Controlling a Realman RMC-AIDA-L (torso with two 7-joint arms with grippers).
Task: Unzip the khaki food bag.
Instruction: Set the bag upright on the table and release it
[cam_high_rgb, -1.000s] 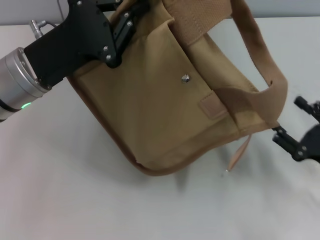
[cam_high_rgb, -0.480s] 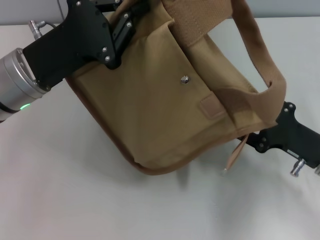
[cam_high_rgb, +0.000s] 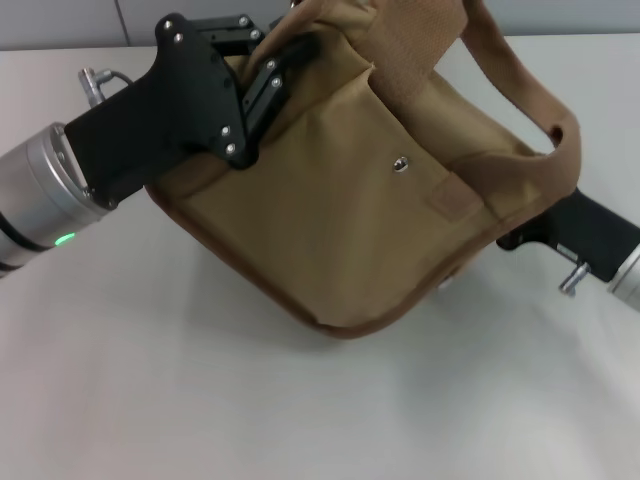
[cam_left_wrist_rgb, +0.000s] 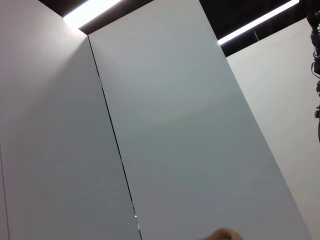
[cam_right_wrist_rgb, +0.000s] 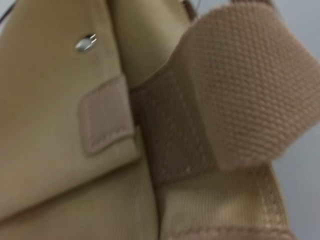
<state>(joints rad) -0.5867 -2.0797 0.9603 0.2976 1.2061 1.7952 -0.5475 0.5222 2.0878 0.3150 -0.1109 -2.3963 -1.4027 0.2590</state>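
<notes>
The bag (cam_high_rgb: 350, 230) is held tilted on the table (cam_high_rgb: 150, 400), gripped by the left claw (cam_high_rgb: 285, 65); the right claw's state cannot be told, and slippage is risked.

The support surface is a plain, pale grey-white table (cam_high_rgb: 200, 400). 1 item lies directly on it: the khaki food bag (cam_high_rgb: 350, 230), tilted, with its brown-piped lower corner resting on the tabletop (the upper end is raised off the surface). A soft shadow lies beneath that corner.
</notes>
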